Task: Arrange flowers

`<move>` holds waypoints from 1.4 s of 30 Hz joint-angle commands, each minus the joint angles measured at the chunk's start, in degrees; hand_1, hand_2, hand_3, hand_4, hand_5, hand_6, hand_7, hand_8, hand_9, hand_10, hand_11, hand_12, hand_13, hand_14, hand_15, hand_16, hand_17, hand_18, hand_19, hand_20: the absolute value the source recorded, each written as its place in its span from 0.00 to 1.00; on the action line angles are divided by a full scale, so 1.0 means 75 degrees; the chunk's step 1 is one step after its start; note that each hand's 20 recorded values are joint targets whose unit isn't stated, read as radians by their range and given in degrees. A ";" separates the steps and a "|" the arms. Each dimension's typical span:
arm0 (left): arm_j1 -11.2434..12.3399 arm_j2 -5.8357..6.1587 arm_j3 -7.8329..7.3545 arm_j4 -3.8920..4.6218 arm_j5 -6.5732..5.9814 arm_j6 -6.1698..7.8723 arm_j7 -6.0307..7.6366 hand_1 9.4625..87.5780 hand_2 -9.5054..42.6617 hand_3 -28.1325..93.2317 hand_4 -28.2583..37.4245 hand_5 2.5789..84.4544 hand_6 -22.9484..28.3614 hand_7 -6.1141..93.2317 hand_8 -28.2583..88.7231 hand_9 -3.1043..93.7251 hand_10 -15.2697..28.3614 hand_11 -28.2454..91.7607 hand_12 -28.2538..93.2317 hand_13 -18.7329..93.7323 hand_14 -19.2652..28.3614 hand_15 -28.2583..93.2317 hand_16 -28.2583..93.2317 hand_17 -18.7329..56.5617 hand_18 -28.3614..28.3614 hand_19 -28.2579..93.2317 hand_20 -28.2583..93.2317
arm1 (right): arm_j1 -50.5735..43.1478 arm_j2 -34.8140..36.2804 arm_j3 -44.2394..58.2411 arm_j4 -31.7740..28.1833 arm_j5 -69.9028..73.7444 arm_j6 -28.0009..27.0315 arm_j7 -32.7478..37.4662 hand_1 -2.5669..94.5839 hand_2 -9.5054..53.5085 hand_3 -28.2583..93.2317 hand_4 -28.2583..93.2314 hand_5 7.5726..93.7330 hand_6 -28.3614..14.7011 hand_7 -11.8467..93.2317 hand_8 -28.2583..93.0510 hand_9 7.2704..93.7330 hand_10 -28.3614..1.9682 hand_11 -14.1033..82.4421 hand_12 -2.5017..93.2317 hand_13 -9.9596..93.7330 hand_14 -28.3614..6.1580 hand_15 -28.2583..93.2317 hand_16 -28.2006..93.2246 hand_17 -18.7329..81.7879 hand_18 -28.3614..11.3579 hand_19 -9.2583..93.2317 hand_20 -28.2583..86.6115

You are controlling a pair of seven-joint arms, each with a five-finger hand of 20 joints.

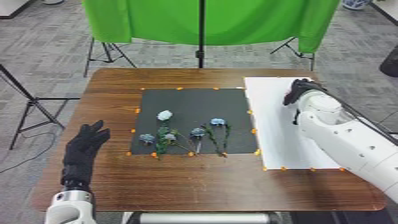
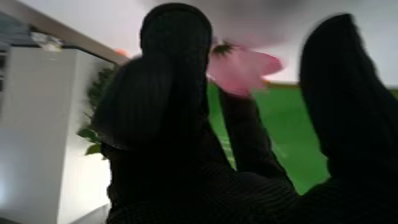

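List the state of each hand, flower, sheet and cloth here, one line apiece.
Left hand: open, fingers straight.
Right hand: by the white sheet; grip unclear.
Pink-petalled flower: at the right hand; whether held, cannot tell.
White flower: lying down.
Blue flowers: lying loose on the dark sheet.
Dark sheet: spread flat.
White sheet: spread flat.
Green cloth: hanging.

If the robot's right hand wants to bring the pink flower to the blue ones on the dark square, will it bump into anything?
I see nothing in the way. Between the right hand, with the pink flower by it, and the blue flowers lie only the flat white sheet, orange bits and the dark mat.
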 commanded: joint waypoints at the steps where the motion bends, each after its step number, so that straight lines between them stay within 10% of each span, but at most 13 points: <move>1: 0.0052 -0.0066 0.0001 0.0026 0.0041 -0.0061 -0.0026 0.17 0.38 0.73 0.00 0.53 0.55 0.16 0.19 0.51 0.68 0.39 0.32 0.45 0.77 0.41 0.23 0.27 0.73 0.32 0.38 | -0.0531 0.0190 -0.0529 0.0120 -0.0518 0.2946 -0.0674 0.55 0.00 0.76 0.07 0.61 0.69 0.26 0.15 0.72 0.47 0.27 0.18 0.96 0.72 0.67 0.48 0.82 0.46 1.00 0.62; 6: 0.0061 -0.0071 0.0010 0.0028 0.0040 -0.0076 -0.0010 0.17 0.38 0.73 0.00 0.53 0.56 0.16 0.19 0.51 0.68 0.39 0.32 0.45 0.77 0.41 0.23 0.27 0.73 0.32 0.38 | -0.1215 0.0582 -0.0166 -0.0963 -0.0664 0.3658 -0.1050 0.65 0.00 0.68 0.06 0.82 0.68 0.30 0.29 0.96 0.63 0.27 0.34 1.00 0.77 0.69 0.50 0.86 0.46 1.00 0.68; 16: 0.0067 -0.0048 0.0001 0.0023 0.0059 -0.0115 -0.0093 0.17 0.39 0.73 0.00 0.53 0.55 0.16 0.19 0.51 0.68 0.39 0.32 0.45 0.77 0.41 0.22 0.27 0.73 0.32 0.38 | -0.3105 0.1118 0.0876 -0.3931 -0.0427 0.3027 -0.1710 0.65 0.00 0.69 0.07 0.84 0.68 0.30 0.30 0.97 0.64 0.27 0.35 1.00 0.79 0.69 0.49 0.86 0.47 1.00 0.70; 34: 0.0053 -0.0014 0.0012 0.0031 0.0115 -0.0209 -0.0212 0.18 0.39 0.73 0.00 0.53 0.56 0.15 0.19 0.50 0.68 0.39 0.31 0.45 0.77 0.41 0.23 0.27 0.73 0.32 0.38 | -0.3771 0.0850 0.0559 -0.4257 0.0081 0.3123 -0.2183 0.61 0.00 0.67 0.10 0.79 0.68 0.30 0.29 0.91 0.61 0.28 0.33 0.99 0.78 0.69 0.51 0.85 0.46 1.00 0.71; 42: 0.0058 -0.0024 0.0005 0.0035 0.0132 -0.0242 -0.0164 0.17 0.38 0.73 0.00 0.53 0.56 0.16 0.19 0.50 0.68 0.39 0.31 0.45 0.77 0.41 0.23 0.27 0.73 0.32 0.38 | -0.4075 0.0848 0.1063 -0.4522 0.0524 0.2882 -0.2317 0.38 0.00 0.74 0.09 0.64 0.62 0.25 0.16 0.76 0.46 0.30 0.20 0.98 0.73 0.68 0.50 0.83 0.45 1.00 0.70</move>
